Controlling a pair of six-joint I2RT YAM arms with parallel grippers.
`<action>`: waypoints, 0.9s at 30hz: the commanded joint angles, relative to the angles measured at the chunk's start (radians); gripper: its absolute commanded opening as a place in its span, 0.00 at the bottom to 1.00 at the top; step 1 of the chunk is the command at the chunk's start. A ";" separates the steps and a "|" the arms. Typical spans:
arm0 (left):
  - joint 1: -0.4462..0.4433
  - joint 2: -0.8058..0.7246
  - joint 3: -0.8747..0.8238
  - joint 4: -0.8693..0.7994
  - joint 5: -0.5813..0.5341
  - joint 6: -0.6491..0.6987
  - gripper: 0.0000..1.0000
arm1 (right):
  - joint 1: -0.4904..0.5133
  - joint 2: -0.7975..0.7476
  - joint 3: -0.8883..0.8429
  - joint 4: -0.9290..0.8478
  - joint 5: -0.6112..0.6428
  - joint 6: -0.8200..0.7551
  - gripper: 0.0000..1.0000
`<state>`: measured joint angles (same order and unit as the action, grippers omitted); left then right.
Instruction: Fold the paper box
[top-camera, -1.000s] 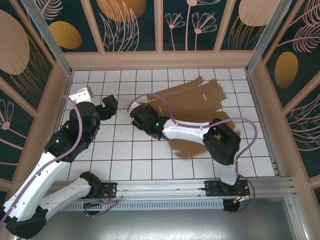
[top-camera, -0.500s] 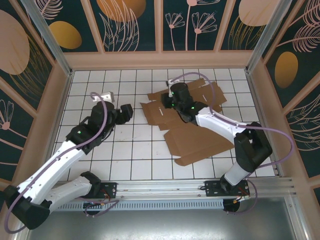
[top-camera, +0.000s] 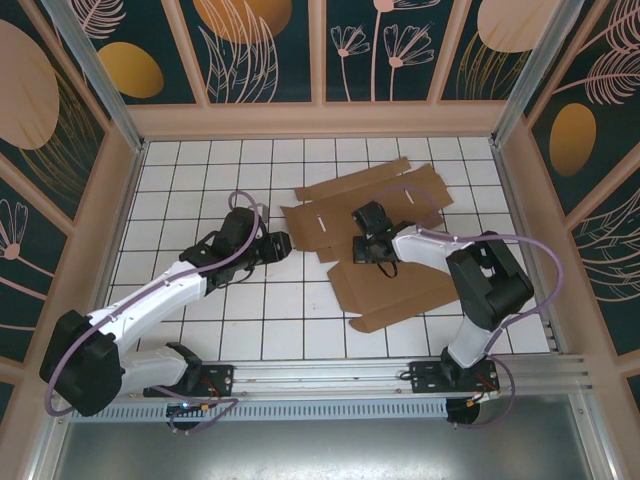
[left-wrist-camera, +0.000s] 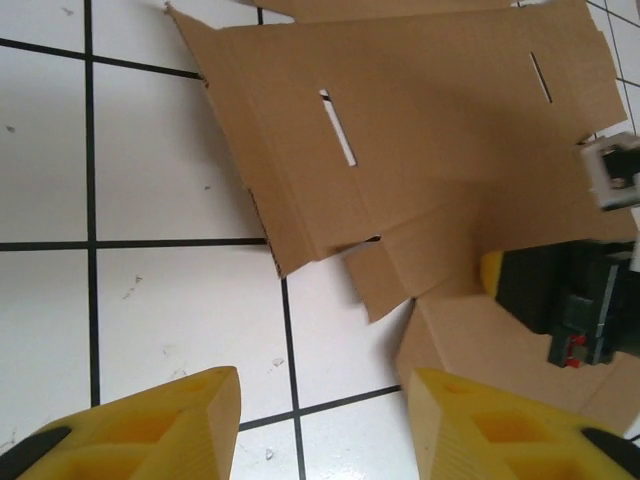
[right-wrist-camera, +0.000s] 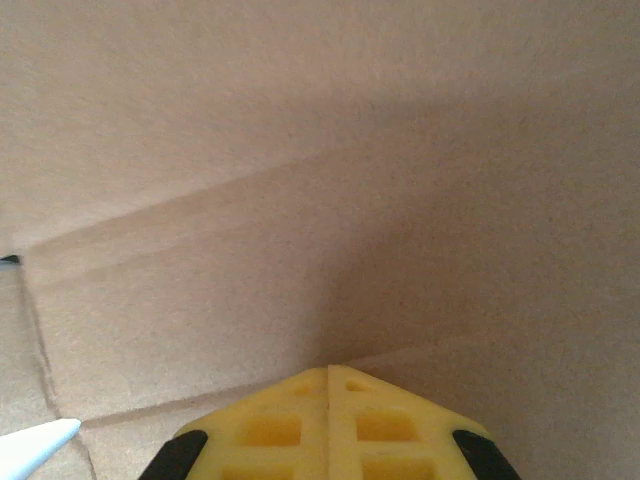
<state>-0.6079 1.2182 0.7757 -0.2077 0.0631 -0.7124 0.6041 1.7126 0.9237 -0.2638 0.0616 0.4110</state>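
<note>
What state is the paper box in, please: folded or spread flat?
Spread flat: the paper box lies on the tiled table with no wall raised along its creases.

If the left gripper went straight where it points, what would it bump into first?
Probably the near flap of the flat brown cardboard paper box, just ahead of the left gripper. If it tilts down, the white tiled table comes first.

The left arm (top-camera: 150, 300) and right arm (top-camera: 425, 245) are built of smooth white shells joined by bulky black joint housings, each trailed by a looping lilac cable (top-camera: 243, 196), while the left gripper (left-wrist-camera: 325, 385) and right gripper (right-wrist-camera: 329, 372) end in chunky yellow fingers (left-wrist-camera: 150, 425) moulded with square recesses
</note>
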 joint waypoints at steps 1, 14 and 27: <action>0.006 -0.011 0.009 0.048 0.020 0.003 0.47 | 0.022 0.044 -0.010 0.049 -0.133 0.094 0.00; 0.007 -0.058 0.001 0.023 0.000 0.008 0.40 | 0.123 0.291 0.206 0.528 -0.554 0.491 0.16; 0.033 0.023 -0.087 0.119 0.080 -0.071 0.00 | -0.102 0.052 0.143 0.214 -0.376 0.134 0.37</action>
<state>-0.6071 1.2121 0.6662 -0.1047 0.1184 -0.7422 0.5331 1.8244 1.0927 0.1341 -0.4282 0.7074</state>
